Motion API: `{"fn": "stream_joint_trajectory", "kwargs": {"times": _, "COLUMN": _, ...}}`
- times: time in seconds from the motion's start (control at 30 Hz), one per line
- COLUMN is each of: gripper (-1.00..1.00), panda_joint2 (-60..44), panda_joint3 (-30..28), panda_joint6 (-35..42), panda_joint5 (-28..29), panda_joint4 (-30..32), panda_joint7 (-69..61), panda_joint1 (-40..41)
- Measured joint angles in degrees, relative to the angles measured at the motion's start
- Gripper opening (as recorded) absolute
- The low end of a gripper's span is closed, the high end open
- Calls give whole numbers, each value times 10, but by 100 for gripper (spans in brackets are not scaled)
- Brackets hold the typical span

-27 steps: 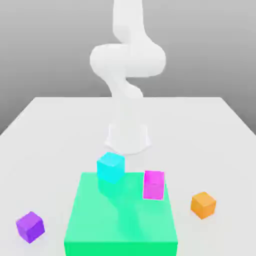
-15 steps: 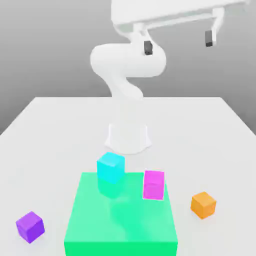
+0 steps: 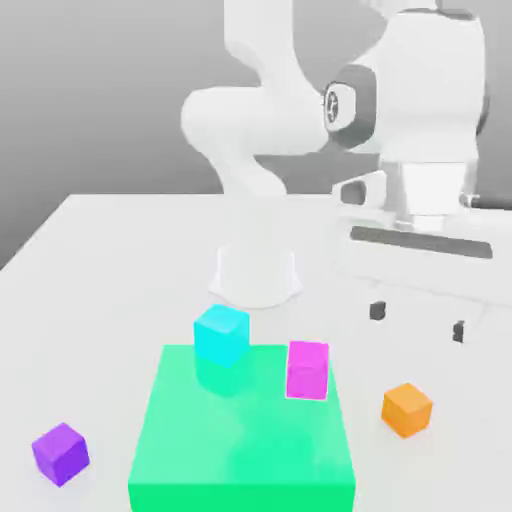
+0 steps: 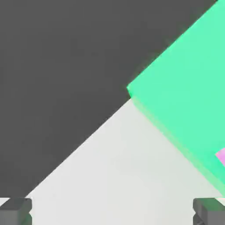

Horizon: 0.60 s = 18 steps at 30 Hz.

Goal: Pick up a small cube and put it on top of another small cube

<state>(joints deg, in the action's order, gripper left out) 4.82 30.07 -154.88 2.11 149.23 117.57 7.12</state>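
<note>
In the exterior view, on the exterior view's right, opened wide above the table: the gripper [image 3: 417, 320], with dark fingertips [image 3: 377, 311] well apart. Beyond it, on the far side, the arm [image 3: 255, 120] on its base. Below the gripper and nearer, on the table [image 3: 120, 300]: the orange cube [image 3: 407, 411], apart from the gripper. In the middle, toward the near side, a large green block [image 3: 240, 430], bearing a magenta block [image 3: 307, 371] by its right edge and topped at its far edge, toward the left, by a cyan cube [image 3: 222, 335]. Near and left, on the table, the purple cube [image 3: 61, 454]. Between orange cube and green block, a strip of bare table; a wider strip between green block and purple cube. More open room toward the far edge. As for the orange cube, turned with a corner toward the near side, roughly equal in its visible sides, without a clear long axis.
</note>
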Motion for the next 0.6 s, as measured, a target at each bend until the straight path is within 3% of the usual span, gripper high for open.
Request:
{"fn": "stream_joint_trajectory", "kwargs": {"times": 0.27, "gripper": 0, "panda_joint2": -126, "panda_joint3": -18, "panda_joint6": -60, "panda_joint5": 101, "panda_joint4": 42, "panda_joint7": 256, "panda_joint1": -62}}
{"fn": "stream_joint_trajectory", "kwargs": {"times": 0.47, "gripper": 0, "panda_joint2": -246, "panda_joint3": -156, "panda_joint6": -143, "panda_joint5": 237, "panda_joint4": 17, "panda_joint7": 377, "panda_joint1": -175}}
{"fn": "stream_joint_trajectory", "kwargs": {"times": 0.5, "gripper": -100, "panda_joint2": -257, "panda_joint3": -172, "panda_joint6": -152, "panda_joint5": 246, "panda_joint4": 14, "panda_joint7": 385, "panda_joint1": -189}}
{"fn": "stream_joint_trajectory", "kwargs": {"times": 0.6, "gripper": -100, "panda_joint2": -257, "panda_joint3": -172, "panda_joint6": -152, "panda_joint5": 246, "panda_joint4": 14, "panda_joint7": 385, "panda_joint1": -189}}
